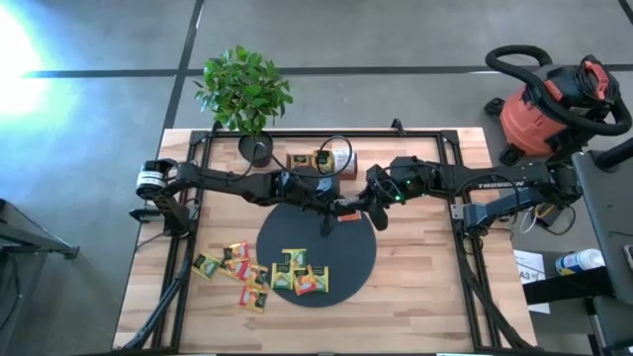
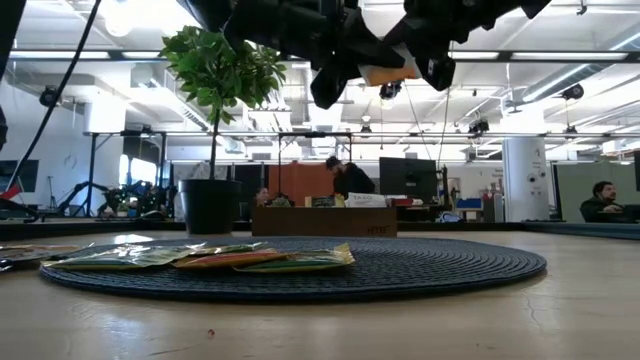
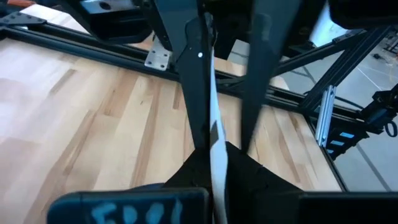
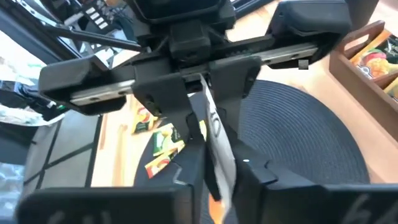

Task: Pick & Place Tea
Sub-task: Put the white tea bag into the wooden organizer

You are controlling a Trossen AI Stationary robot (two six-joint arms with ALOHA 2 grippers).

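A white-and-orange tea sachet point(image 1: 348, 215) hangs in the air above the far part of the black disc point(image 1: 346, 255), between both grippers. My left gripper point(image 1: 334, 206) reaches in from the table's left and is shut on it. My right gripper point(image 4: 217, 171) comes from the table's right. Its fingers stand close on either side of the sachet point(image 4: 216, 140), with a narrow gap still showing beside the sachet's edge point(image 3: 213, 124) in the left wrist view. Several more sachets point(image 1: 297, 274) lie flat on the disc and others point(image 1: 232, 262) lie on the wood to its left. My left gripper pinches the sachet's end point(image 4: 204, 93) between its two fingers, coming from the table's left and slanting a little down. The sachet stands on edge, lifted clear above the disc point(image 2: 385, 72). My right gripper: one finger point(image 3: 198, 93) lies close along the sachet's face; I cannot tell whether it touches.
The brown wooden tray point(image 1: 321, 160) holding more sachets stands at the far middle of the table. A potted plant point(image 1: 245, 94) stands at the far left. A black metal frame point(image 1: 465, 198) runs around the table. An orange vacuum point(image 1: 549, 109) stands beyond the right edge.
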